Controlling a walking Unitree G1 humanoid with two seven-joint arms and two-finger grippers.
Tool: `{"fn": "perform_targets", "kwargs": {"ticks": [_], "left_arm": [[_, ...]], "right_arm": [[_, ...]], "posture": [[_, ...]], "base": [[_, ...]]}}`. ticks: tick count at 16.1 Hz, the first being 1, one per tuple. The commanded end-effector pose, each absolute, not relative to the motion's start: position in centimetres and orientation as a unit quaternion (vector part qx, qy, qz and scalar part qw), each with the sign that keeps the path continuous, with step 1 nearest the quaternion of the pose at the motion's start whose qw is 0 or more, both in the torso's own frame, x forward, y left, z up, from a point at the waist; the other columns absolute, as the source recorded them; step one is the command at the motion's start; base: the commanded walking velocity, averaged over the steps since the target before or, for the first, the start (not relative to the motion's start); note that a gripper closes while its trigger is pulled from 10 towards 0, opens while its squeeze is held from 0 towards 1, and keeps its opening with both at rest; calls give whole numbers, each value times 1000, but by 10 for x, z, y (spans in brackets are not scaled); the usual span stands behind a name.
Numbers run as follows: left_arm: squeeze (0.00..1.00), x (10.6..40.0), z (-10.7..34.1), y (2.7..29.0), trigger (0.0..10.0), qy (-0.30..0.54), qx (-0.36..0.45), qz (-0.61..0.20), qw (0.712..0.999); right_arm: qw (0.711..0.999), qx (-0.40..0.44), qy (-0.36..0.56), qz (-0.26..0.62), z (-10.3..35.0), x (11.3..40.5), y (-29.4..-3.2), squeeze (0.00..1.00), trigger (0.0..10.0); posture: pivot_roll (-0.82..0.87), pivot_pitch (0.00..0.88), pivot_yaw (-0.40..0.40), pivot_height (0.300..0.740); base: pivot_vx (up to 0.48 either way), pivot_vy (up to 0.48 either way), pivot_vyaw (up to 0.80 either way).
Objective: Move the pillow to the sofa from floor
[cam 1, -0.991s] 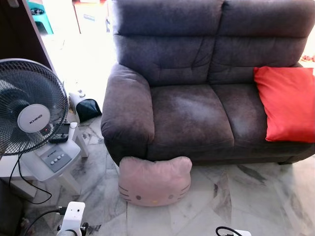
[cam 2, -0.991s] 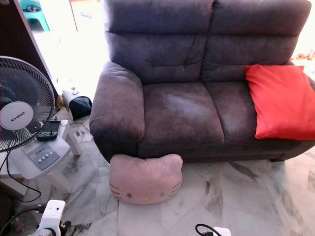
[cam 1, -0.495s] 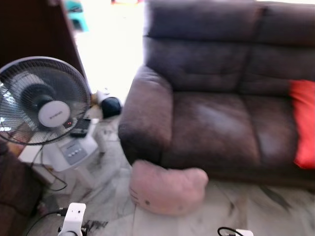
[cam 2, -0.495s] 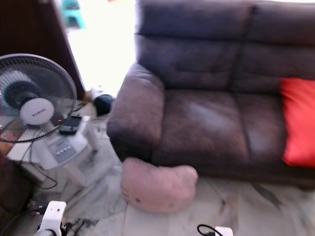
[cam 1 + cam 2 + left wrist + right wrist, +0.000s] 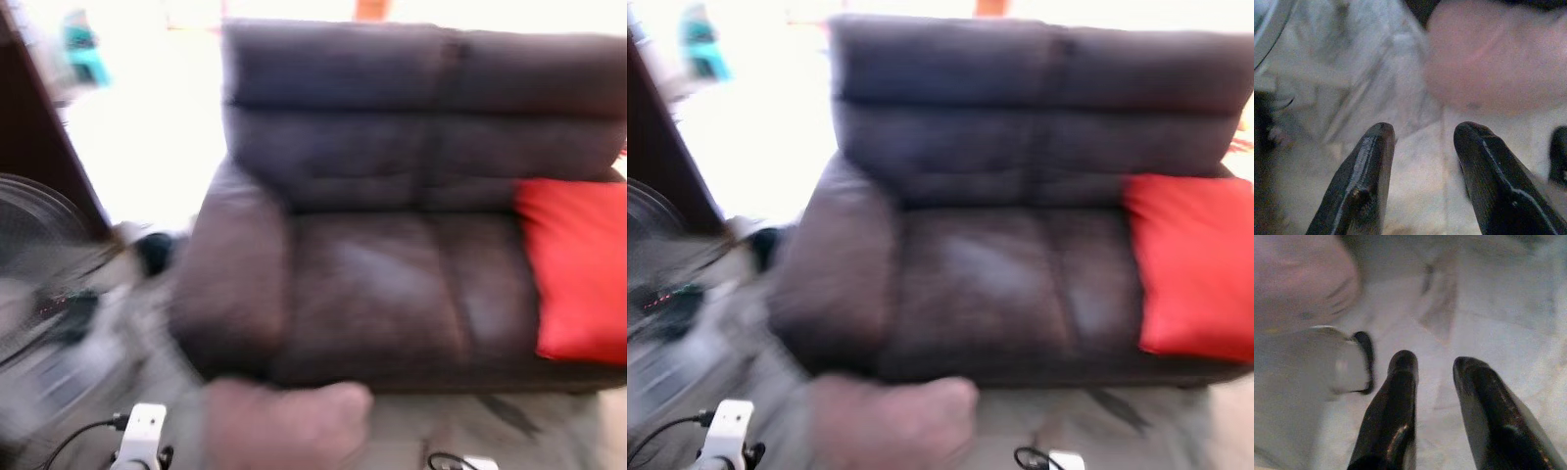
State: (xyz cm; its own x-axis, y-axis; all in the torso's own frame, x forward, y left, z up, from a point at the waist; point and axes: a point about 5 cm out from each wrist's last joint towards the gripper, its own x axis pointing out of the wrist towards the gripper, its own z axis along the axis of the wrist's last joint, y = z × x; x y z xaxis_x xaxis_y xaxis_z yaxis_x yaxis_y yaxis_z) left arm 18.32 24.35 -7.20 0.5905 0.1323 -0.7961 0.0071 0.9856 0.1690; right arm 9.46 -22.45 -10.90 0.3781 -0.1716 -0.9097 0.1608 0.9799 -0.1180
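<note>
A pink cat-face pillow [image 5: 284, 423] lies on the marble floor against the front of the dark grey sofa [image 5: 392, 245], below its left armrest; the eye views are blurred. In the left wrist view the pillow [image 5: 1498, 63] lies ahead of my left gripper [image 5: 1422, 132], whose fingers are open with only floor between them. The right wrist view has the pillow [image 5: 1298, 279] off to one side of my right gripper [image 5: 1435, 363], also open and empty above the floor. Both arms hang low, their wrists [image 5: 142, 431] at the bottom edge.
A red cushion [image 5: 573, 269] rests on the sofa's right seat. A standing fan [image 5: 39, 255] and a small white table [image 5: 59, 352] are at the left, close to the armrest. Marble floor [image 5: 509, 431] stretches in front of the sofa.
The whole picture has swung and blurred, so the camera has moved: the fan has slid toward the left edge and the sofa sits more central. The pillow stays on the floor.
</note>
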Motion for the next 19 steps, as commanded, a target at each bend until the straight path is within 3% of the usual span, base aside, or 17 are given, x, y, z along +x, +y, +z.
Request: {"fn": "perform_targets", "kwargs": {"ticks": [1,14,17,19], "left_arm": [[0,180,-72,248,10000,454,85,37,886],[0,180,-72,249,10000,453,88,46,886],[0,180,-72,249,10000,453,92,45,885],[0,181,-71,248,10000,451,91,44,887]], "right_arm": [[836,-5,539,-101,-107,102,-225,0,10000],[835,-19,545,-78,-107,103,-225,0,10000],[833,-25,548,-74,-107,102,-225,0,10000],[835,-13,543,-83,-107,103,-225,0,10000]], "posture": [[6,0,-44,740],[35,0,-39,740],[37,0,-38,740],[18,6,-39,740]], "base": [[0,0,0],[0,0,0],[0,0,800],[0,0,0]]}}
